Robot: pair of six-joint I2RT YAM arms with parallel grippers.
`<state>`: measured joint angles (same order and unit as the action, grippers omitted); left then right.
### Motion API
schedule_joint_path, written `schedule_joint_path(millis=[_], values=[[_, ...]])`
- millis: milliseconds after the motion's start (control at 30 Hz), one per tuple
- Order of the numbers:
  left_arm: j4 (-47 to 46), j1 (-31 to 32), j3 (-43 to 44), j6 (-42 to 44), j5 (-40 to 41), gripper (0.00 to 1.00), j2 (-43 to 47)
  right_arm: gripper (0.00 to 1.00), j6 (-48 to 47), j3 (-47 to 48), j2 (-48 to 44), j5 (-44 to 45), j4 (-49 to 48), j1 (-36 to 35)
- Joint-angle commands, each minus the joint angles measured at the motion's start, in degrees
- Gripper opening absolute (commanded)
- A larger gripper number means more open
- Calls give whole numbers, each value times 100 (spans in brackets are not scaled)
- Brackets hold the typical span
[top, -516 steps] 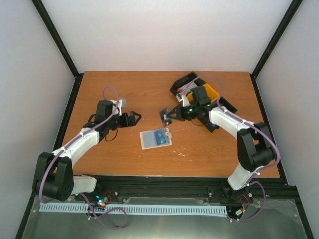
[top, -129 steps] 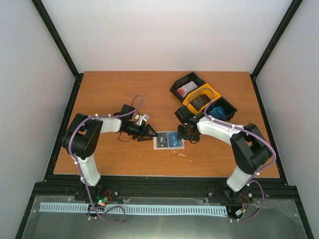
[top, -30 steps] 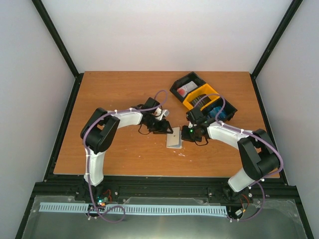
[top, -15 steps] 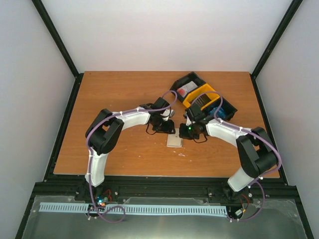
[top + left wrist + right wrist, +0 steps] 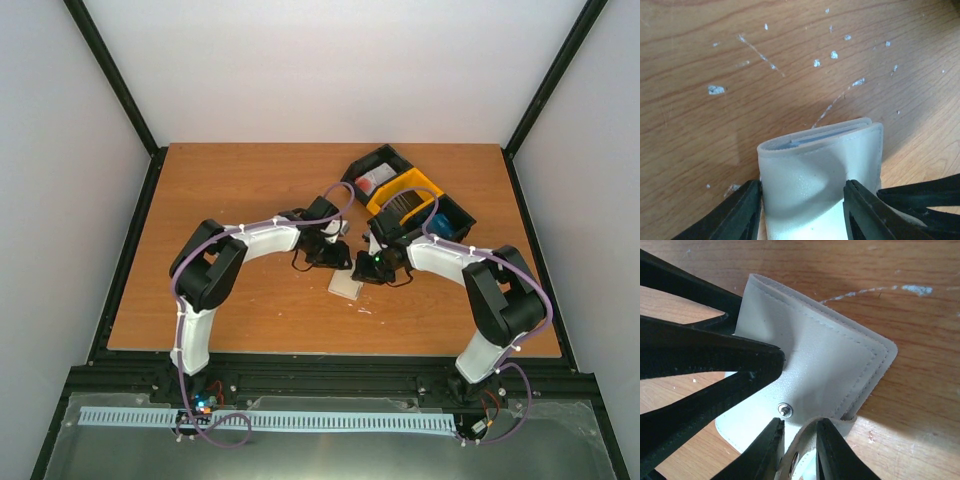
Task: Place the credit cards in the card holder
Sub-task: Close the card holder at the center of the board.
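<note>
The card holder [image 5: 345, 284] lies folded shut on the table, off-white. In the left wrist view the card holder [image 5: 820, 170] sits just beyond and partly under my left gripper's [image 5: 802, 212] fingers [image 5: 740, 215]. A thin blue-grey strip [image 5: 812, 139] shows in its open edge. The credit cards are hidden. In the right wrist view my right gripper [image 5: 799, 450] is opening around the snap strap [image 5: 807, 440], next to the snap stud [image 5: 785, 410] on the card holder's face [image 5: 820, 365]. Both grippers, left [image 5: 335, 262] and right [image 5: 362, 270], meet over it.
A black bin [image 5: 374, 176], a yellow bin [image 5: 403, 200] and a second black bin holding blue items [image 5: 441, 220] stand at the back right, close behind the right arm. White scuffs [image 5: 715, 90] mark the wood.
The card holder, open with blue cards showing 4.3 s ago, is now folded. Over the last second both grippers have closed in on it and it has shifted slightly.
</note>
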<state>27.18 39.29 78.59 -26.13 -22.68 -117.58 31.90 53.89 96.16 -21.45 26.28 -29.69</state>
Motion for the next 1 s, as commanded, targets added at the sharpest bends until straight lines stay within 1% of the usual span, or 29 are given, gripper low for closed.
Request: schedule_joint_path(millis=[0, 200, 333, 567, 700, 833, 967], values=[[307, 26, -342, -54, 154, 48, 85, 21, -14, 117, 9, -51, -50, -1], [158, -3, -677, -249, 328, 55, 596, 27, 70, 119, 37, -68, -112, -5], [-45, -52, -1031, -375, 284, 55, 837, 27, 39, 285, 196, -42, 85, -10], [-669, -44, -1658, -544, -438, 53, 1052, 29, 65, 582, 316, 111, 543, -140], [-1052, -44, -1911, -886, -703, 46, 1103, 30, 148, 756, 468, 238, 798, -282], [-1152, -49, -2141, -1336, -409, 41, 1242, 35, 260, 838, 377, 371, 902, -348], [-1363, -44, -2349, -1506, -160, 41, 1414, 39, 425, 821, -14, 721, 846, -353]])
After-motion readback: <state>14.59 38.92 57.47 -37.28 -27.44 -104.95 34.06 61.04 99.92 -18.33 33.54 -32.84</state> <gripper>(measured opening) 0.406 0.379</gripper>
